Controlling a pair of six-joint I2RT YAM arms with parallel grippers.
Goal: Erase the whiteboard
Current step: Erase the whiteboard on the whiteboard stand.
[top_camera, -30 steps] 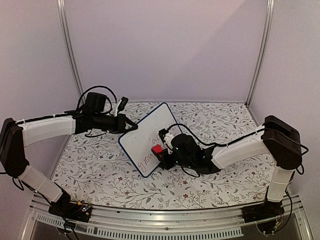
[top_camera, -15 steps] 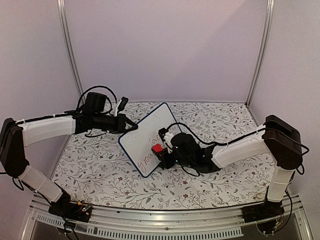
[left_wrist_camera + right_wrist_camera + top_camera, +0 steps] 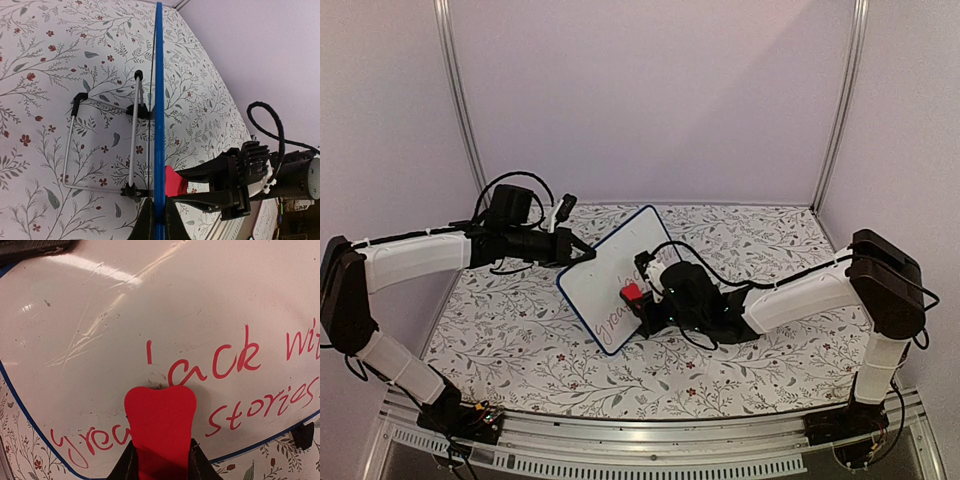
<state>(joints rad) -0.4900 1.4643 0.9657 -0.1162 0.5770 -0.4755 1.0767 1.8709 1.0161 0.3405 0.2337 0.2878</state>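
Note:
The whiteboard [image 3: 612, 272] stands tilted on its wire feet in the middle of the table, white with a blue rim and red handwriting. My left gripper [image 3: 588, 254] is shut on its upper left rim; the left wrist view shows the blue rim [image 3: 159, 115] edge-on between my jaws. My right gripper [image 3: 642, 298] is shut on a red eraser [image 3: 633, 293] pressed flat against the board face. In the right wrist view the eraser [image 3: 160, 412] sits on the board [image 3: 150, 305] between the words "great" and "stories", with a smudged patch just above it.
The board's wire stand [image 3: 105, 145] rests on the floral tablecloth [image 3: 760, 245] behind it. Metal frame posts [image 3: 460, 110] and purple walls close in the back and sides.
My right gripper with the eraser has moved slightly up and left along the board face. The left arm and the board have not moved.

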